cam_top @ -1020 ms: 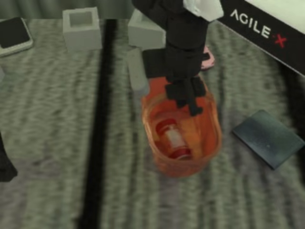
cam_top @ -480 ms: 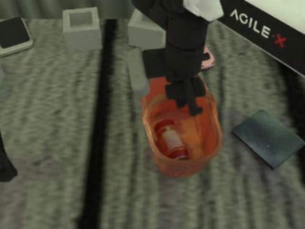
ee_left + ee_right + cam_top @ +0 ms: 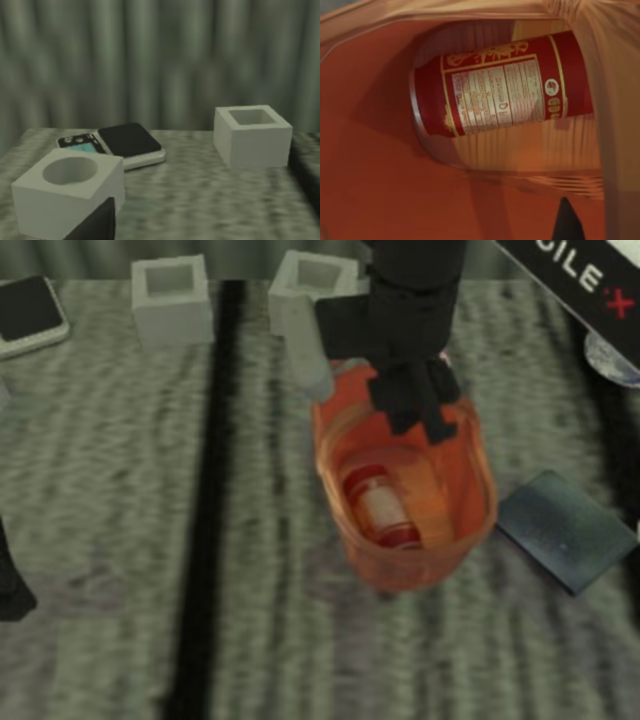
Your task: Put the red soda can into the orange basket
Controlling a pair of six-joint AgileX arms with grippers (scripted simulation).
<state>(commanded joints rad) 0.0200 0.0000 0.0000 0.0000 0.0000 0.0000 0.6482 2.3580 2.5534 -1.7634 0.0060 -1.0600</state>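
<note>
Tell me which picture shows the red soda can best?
The right wrist view: the red soda can fills it, lying on its side inside the orange basket, label in view. The top view shows it small in the basket. The left wrist view doesn't show it.

The right claw (image 3: 415, 410) hangs over the orange basket's (image 3: 478, 525) far rim, blocking entry there.

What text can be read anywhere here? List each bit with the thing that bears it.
"CILE X", cut off by the frame edge: white letters and a red X on the right arm's black casing.
Label panel on the red soda can: fine print, too blurred to read.
Nothing else bears text.
</note>
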